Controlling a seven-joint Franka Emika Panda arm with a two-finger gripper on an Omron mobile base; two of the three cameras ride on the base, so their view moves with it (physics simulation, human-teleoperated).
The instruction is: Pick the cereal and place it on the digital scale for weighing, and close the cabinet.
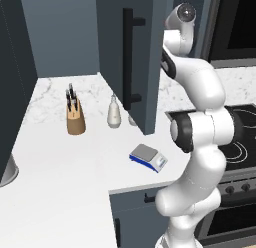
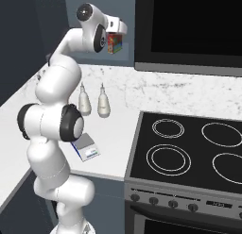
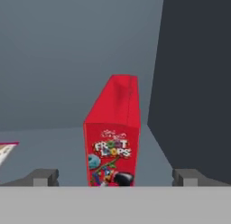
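Spread wide, the gripper (image 3: 115,178) straddled the cereal (image 3: 113,133), which stood upright on the shelf inside the cabinet (image 1: 150,52), not yet pinched. Nothing of the task looked done: the box was unlifted, the digital scale (image 1: 148,157) sat bare on the counter (image 1: 60,167), and the door hung open. Two white bottles (image 2: 92,102) and a knife block (image 1: 75,117) stood behind the scale, apart from it.

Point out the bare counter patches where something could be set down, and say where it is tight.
Free: the broad white counter in front of the knife block, left of the digital scale. Crowded: around the two white bottles beside the open cabinet door, and the shelf where the gripper, jaws open, straddles the cereal.
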